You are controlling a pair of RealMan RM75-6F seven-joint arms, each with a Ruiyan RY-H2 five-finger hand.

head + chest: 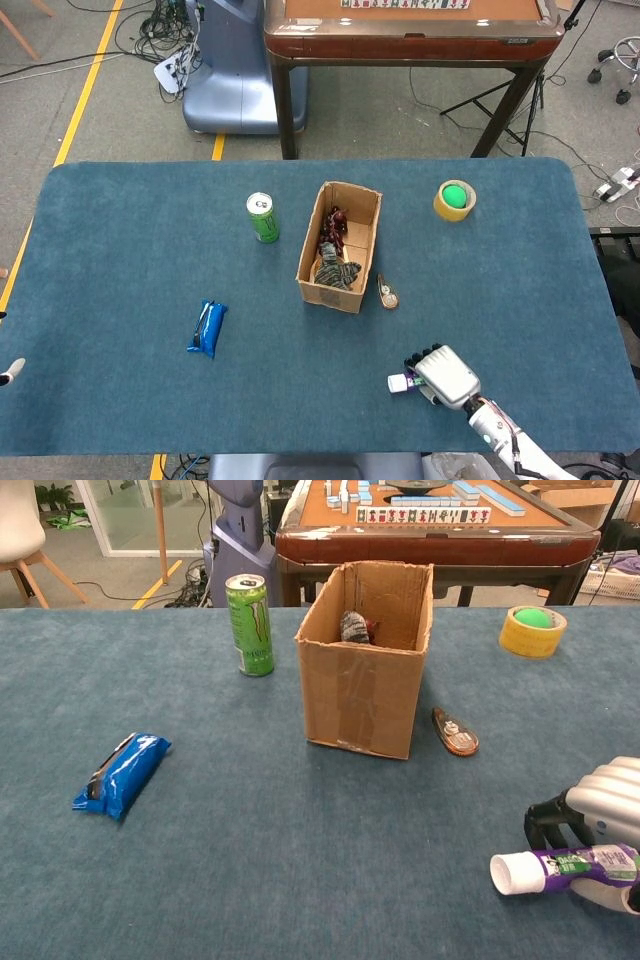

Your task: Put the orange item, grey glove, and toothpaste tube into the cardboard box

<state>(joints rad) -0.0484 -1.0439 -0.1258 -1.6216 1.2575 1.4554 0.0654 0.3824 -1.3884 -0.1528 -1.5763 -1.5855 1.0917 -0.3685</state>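
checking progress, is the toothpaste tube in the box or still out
Out. The toothpaste tube lies on its side near the table's front edge, under the right robot hand, well clear of the cardboard box.

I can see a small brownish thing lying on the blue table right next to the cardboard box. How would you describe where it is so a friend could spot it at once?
Find the open cardboard box mid-table, then look at the cloth off its right front corner. There lies a small brown oval trinket, flat and apart from the box. It is far smaller than the yellow tape roll behind it.
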